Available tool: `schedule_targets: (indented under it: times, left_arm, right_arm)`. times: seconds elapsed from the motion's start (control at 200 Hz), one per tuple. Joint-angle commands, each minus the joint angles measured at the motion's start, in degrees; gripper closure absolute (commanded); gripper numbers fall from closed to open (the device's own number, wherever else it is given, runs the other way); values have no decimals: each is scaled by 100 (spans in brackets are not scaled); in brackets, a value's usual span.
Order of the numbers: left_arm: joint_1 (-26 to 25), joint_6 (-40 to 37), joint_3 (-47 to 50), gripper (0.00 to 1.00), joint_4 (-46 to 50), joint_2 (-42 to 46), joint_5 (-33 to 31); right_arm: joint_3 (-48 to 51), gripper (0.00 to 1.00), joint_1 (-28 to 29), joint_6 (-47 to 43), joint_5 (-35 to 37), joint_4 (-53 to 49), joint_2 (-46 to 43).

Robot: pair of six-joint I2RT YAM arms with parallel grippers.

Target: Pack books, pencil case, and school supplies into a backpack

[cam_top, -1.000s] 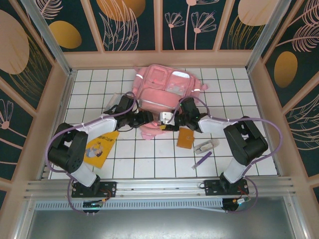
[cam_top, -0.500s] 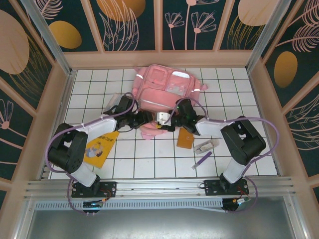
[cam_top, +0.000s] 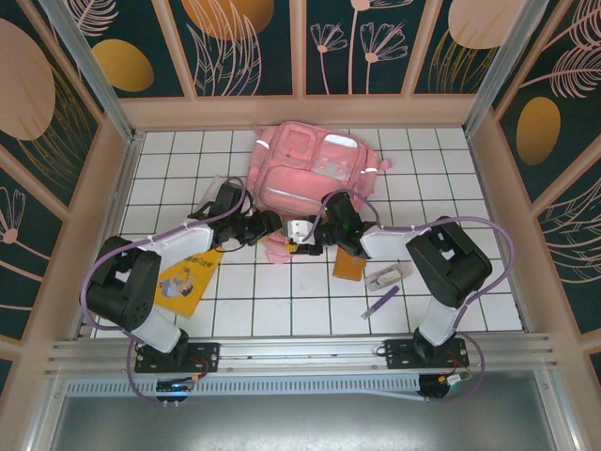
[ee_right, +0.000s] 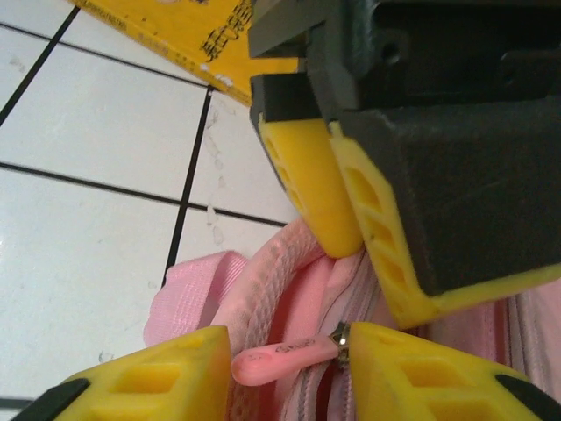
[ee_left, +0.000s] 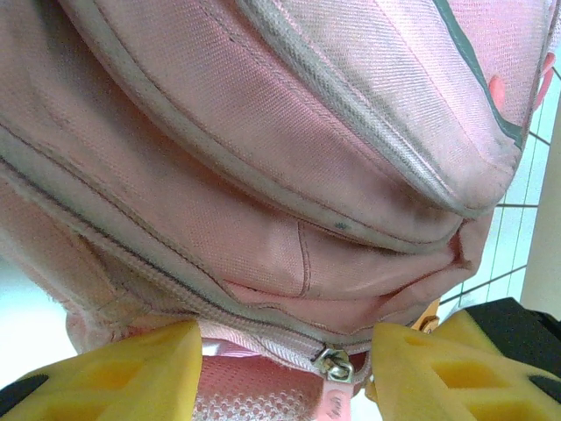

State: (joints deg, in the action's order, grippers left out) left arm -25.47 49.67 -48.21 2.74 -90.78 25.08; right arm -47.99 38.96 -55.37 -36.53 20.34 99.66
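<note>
Pink backpack (cam_top: 315,167) sits far-middle on the table (cam_top: 441,188) in the top view, with the left gripper (cam_top: 274,228) and right gripper (cam_top: 299,237) nose to nose at its near edge. Yellow booklet (cam_top: 188,272), orange booklet (cam_top: 348,263), pencil case (cam_top: 388,275) and pen (cam_top: 380,303) are all out on the tiles, so I'd say nothing is packed and we're at unzipping. Left wrist: jaws apart astride the zip edge, fabric bunched between, slider (ee_left: 333,364) just inside; can't tell if it's truly clamped. Right wrist: jaws apart, pull tab (ee_right: 280,358) lying between them, not pinched. Next move, I reckon: right pinches the tab and drags along the zip while left keeps the fabric taut.
</note>
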Motion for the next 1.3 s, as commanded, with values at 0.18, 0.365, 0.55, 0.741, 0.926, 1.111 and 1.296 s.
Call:
schedule_targets:
  times: [0.18,0.365,0.55,0.741,0.926,1.111,1.296]
  left_arm:
    - [48,-63,35,47,279,-36,39]
    - [38,-184,35,50,218,-23,216]
    - [-75,-378,-148,52,414,73,364]
    - [-431,-396,-387,51,820,81,14]
    - [-704,-487,-592,52,1108,22,-521]
    - [-852,-781,-939,54,1577,-210,-894]
    - [-888,-1005,-1156,57,1970,-435,-1280]
  right_arm:
    - [-177,56,-267,-834,463,-870,-196]
    - [-281,58,-89,-539,595,-348,34]
    - [-301,64,-65,-71,292,-19,152]
    - [236,58,-294,943,-149,957,-205]
    - [955,54,-724,2122,-543,2298,-736]
    - [1384,53,-1336,2757,-427,3257,-995]
    - [1203,55,-1321,2220,-412,2709,-1030]
